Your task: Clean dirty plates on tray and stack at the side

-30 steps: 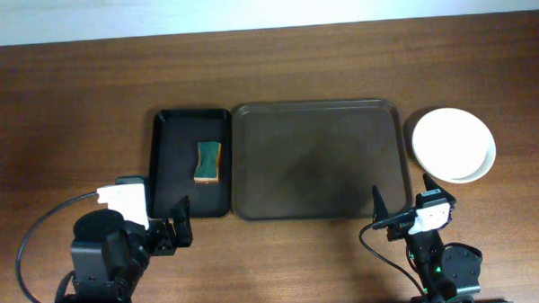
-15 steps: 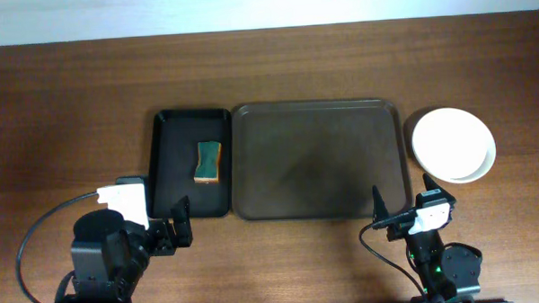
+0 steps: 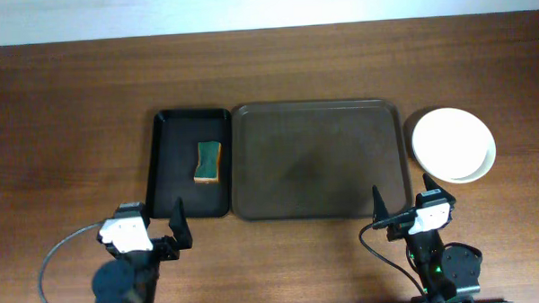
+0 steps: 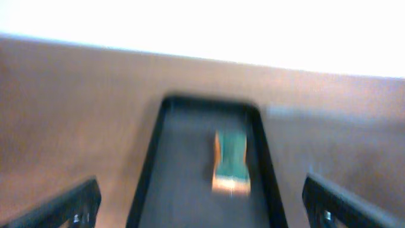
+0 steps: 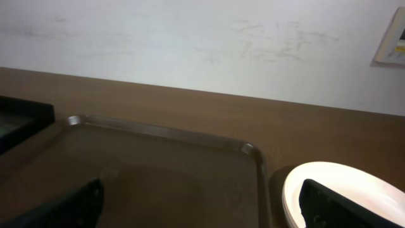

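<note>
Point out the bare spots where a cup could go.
The brown tray is bare. Open table lies left of the black tray and behind both trays. Tight: the strip between brown tray and plates.

I count two trays on the tabletop (image 3: 70, 104): one wide brown tray (image 3: 316, 159) and one narrow black tray (image 3: 176, 164) just left of it, holding one green-and-yellow sponge (image 3: 209, 162). Right of the brown tray sits one stack of white plates (image 3: 451, 143), with two rims showing, and I can't make out any more. Two tools sit near the brown tray's front edge, the left tool (image 4: 202, 206) and the right tool (image 5: 202, 196).
</note>
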`<act>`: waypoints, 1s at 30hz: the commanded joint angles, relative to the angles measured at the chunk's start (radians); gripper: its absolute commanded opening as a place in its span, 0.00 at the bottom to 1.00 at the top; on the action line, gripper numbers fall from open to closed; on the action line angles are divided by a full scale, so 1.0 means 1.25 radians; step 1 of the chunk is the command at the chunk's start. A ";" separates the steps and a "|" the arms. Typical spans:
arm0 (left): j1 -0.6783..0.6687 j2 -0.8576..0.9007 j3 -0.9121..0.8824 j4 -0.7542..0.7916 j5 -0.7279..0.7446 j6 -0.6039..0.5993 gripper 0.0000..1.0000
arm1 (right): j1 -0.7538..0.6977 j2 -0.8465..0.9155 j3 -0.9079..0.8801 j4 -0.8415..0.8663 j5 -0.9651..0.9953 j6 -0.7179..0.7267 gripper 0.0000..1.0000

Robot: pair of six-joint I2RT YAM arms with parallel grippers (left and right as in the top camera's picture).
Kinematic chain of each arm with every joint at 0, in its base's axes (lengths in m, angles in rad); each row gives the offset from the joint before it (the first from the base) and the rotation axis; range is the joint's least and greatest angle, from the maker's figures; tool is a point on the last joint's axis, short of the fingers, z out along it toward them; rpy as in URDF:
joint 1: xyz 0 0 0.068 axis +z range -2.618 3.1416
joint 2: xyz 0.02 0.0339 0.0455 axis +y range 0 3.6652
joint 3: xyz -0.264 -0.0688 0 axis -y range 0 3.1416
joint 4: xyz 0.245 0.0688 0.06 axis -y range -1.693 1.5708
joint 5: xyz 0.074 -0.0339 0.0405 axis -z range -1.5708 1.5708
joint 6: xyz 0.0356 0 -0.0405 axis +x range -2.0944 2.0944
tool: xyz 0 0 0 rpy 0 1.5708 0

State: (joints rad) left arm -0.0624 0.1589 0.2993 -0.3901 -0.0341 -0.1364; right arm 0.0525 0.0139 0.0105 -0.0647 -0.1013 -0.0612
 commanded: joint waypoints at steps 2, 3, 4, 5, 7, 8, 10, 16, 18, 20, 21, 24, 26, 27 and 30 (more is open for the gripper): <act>0.005 -0.121 -0.156 0.185 -0.009 0.046 1.00 | 0.005 -0.008 -0.004 -0.005 0.001 -0.005 0.99; 0.005 -0.124 -0.180 0.237 -0.008 0.058 1.00 | 0.005 -0.008 -0.004 -0.005 0.001 -0.005 0.99; 0.005 -0.123 -0.208 0.305 -0.002 0.083 1.00 | 0.005 -0.008 -0.004 -0.005 0.001 -0.005 0.99; 0.005 -0.123 -0.228 0.354 0.010 0.110 1.00 | 0.005 -0.008 -0.004 -0.005 0.001 -0.005 0.98; 0.007 -0.123 -0.232 0.372 0.040 0.178 1.00 | 0.005 -0.008 -0.004 -0.005 0.001 -0.005 0.99; 0.007 -0.123 -0.232 0.367 0.051 0.201 1.00 | 0.005 -0.008 -0.004 -0.005 0.001 -0.005 0.99; 0.007 -0.123 -0.232 0.320 0.052 0.212 1.00 | 0.005 -0.008 -0.004 -0.005 0.001 -0.005 0.99; 0.007 -0.123 -0.232 0.248 0.063 0.201 1.00 | 0.005 -0.008 -0.004 -0.005 0.001 -0.005 0.99; 0.007 -0.123 -0.232 0.248 0.063 0.201 1.00 | 0.005 -0.008 -0.004 -0.005 0.001 -0.005 0.99; 0.007 -0.123 -0.232 0.248 0.063 0.201 1.00 | 0.005 -0.008 -0.004 -0.005 0.001 -0.005 0.99; 0.007 -0.123 -0.232 0.248 0.063 0.201 1.00 | 0.005 -0.008 -0.004 -0.005 0.001 -0.005 0.99; 0.007 -0.122 -0.232 0.248 0.063 0.201 1.00 | 0.005 -0.008 -0.004 -0.005 0.001 -0.005 0.99; 0.007 -0.122 -0.232 0.248 0.063 0.201 1.00 | 0.005 -0.008 -0.004 -0.005 0.001 -0.005 0.99; 0.007 -0.122 -0.232 0.248 0.063 0.201 1.00 | 0.005 -0.008 -0.004 -0.005 0.001 -0.005 0.99; 0.007 -0.122 -0.232 0.248 0.063 0.201 1.00 | 0.005 -0.008 -0.004 -0.005 0.001 -0.005 0.99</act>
State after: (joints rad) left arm -0.0593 0.0128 0.0124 -0.0772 0.0265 0.0910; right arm 0.0525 0.0128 0.0105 -0.0647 -0.1013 -0.0608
